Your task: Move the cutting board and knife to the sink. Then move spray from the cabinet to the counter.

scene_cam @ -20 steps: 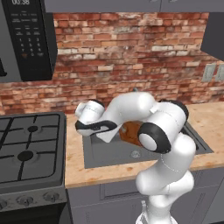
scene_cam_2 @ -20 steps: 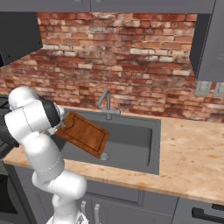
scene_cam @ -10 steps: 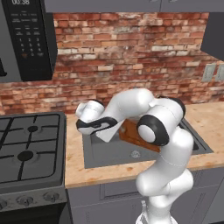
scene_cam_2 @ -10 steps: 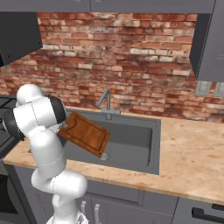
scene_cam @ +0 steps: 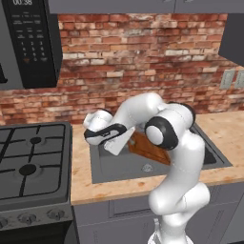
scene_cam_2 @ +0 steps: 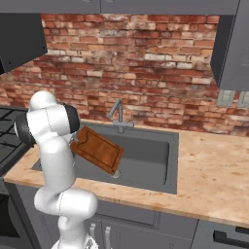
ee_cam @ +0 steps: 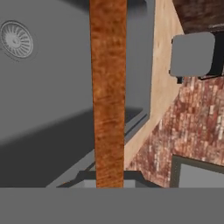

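A red brick wall backs the beige wood-grain counter (scene_cam_2: pixel 219 180) with its thick pale edge. In it sits the dark grey rectangular sink (scene_cam_2: pixel 146 163), a silver faucet (scene_cam_2: pixel 116 114) behind. The gripper (scene_cam: pixel 119 140) is clenched on the reddish-brown grooved cutting board (scene_cam_2: pixel 97 148), held tilted over the basin's left end.

My own arm covers most of the board (scene_cam: pixel 151 148) from the left; the hand view's top edge crops its far end, and I can't quite make out the fingertips gripping it.
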Available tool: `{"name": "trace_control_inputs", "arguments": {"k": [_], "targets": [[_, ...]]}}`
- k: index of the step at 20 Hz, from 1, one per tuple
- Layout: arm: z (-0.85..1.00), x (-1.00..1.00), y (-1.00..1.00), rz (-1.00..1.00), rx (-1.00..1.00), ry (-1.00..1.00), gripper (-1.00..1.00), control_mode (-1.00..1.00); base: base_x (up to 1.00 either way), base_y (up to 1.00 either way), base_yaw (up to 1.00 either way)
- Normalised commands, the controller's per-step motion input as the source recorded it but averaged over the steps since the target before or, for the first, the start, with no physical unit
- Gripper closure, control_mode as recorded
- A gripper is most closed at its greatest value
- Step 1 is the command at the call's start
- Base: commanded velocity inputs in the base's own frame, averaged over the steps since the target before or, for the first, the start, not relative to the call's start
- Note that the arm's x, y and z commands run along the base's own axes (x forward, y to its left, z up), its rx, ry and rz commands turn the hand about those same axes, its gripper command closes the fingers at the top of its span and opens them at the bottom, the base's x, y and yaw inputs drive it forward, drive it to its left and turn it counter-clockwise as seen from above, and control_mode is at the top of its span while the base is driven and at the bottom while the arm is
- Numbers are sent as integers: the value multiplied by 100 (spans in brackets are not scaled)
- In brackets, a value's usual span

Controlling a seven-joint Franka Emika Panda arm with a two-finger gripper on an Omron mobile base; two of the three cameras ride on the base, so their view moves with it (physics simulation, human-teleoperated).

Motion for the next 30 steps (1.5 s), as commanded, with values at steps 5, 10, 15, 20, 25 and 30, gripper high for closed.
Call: {"name": "trace_control_inputs", "arguments": {"k": [5,10,15,20,25,30], "targets": [[-23,24,0,0,0,8,100,-100,0,0,0],[-26,17,-1,0,0,7,100,-100,0,0,0],[-33,12,0,0,0,7,100,-100,0,0,0],[-26,25,-4,0,0,11,100,-100,0,0,0],[-25,26,-6,0,0,12,100,-100,0,0,0],[-18,28,-2,0,0,11,100,-100,0,0,0]]}}
